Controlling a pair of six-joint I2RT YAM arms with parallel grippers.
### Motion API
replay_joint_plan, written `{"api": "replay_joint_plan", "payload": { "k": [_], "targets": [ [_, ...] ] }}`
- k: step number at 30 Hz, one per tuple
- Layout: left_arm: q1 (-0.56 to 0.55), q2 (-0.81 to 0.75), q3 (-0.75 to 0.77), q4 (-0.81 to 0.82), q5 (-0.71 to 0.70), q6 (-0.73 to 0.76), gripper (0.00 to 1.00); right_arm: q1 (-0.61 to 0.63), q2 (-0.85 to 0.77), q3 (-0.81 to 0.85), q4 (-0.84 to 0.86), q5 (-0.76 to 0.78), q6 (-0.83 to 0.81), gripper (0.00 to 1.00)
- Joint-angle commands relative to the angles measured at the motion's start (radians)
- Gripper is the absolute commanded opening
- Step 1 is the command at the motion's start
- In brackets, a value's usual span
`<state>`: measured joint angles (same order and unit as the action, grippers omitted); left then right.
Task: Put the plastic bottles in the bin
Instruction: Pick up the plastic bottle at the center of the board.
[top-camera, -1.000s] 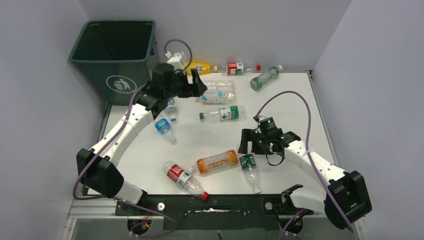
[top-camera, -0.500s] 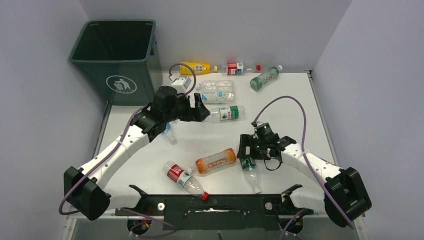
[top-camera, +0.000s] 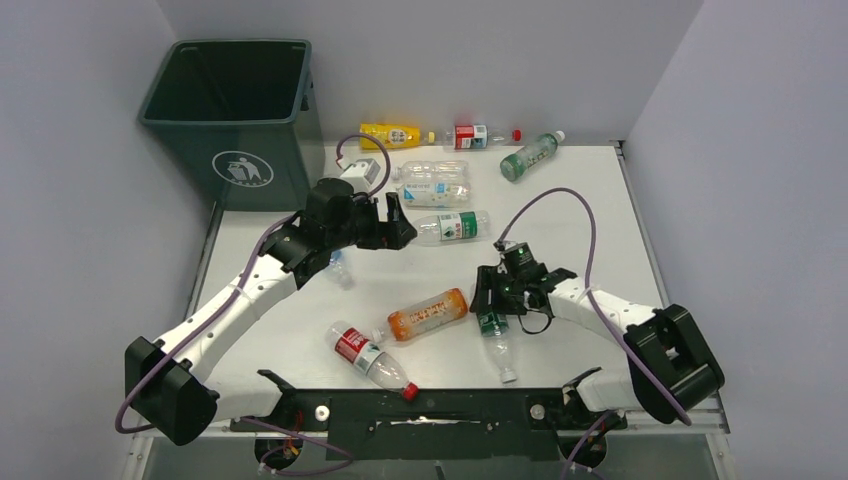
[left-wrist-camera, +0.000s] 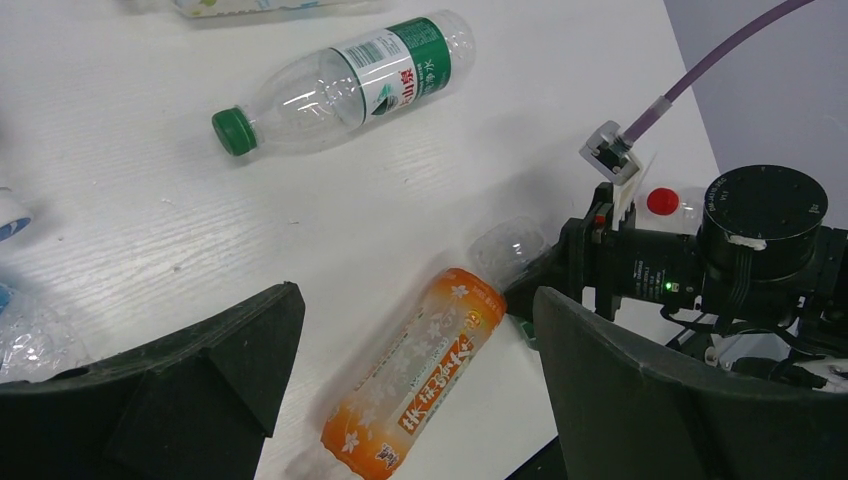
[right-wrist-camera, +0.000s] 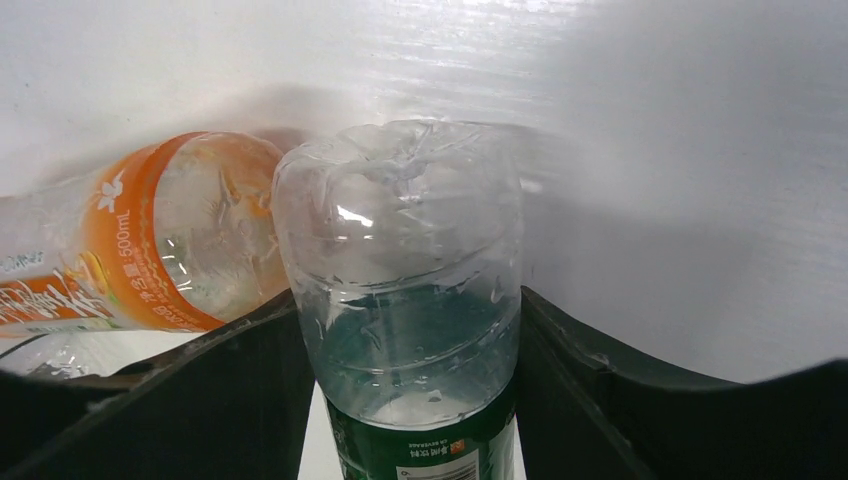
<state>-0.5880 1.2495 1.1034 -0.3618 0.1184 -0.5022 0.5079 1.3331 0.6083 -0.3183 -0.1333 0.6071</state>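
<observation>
Right gripper (right-wrist-camera: 410, 340) pinches the green-label bottle (right-wrist-camera: 400, 230) near its base, bottle lengthwise between the jaws; bin (top-camera: 190, 150) stands beyond the worktop's (top-camera: 600, 200) far-left corner.

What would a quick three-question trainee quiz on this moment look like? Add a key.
1. True or false: the left gripper holds a bottle.
2. Pick one: the right gripper has its fingers against the two sides of A) the orange bottle, B) the green-label bottle, C) the yellow bottle.
3. Fill in: in the top view, the bin stands at the far ____ corner.

Key: 1 false, its jaws stand wide apart with nothing between them; 2 B; 3 left.
</observation>
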Motion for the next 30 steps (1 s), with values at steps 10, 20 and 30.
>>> {"api": "replay_joint_plan", "payload": {
  "k": [10, 20, 30],
  "targets": [
    [-0.022, 0.006, -0.011, 0.08, 0.049, -0.018, 0.86, -0.147, -0.019, 0.057, 0.071, -0.072, -0.061, 0.46],
    [-0.066, 0.055, -0.017, 0.144, 0.108, -0.045, 0.86, -0.253, -0.107, 0.098, 0.074, -0.152, -0.075, 0.47],
    [-0.156, 0.125, 0.001, 0.183, 0.086, -0.057, 0.86, -0.345, -0.172, 0.117, 0.102, -0.28, -0.06, 0.46]
  ]
}}
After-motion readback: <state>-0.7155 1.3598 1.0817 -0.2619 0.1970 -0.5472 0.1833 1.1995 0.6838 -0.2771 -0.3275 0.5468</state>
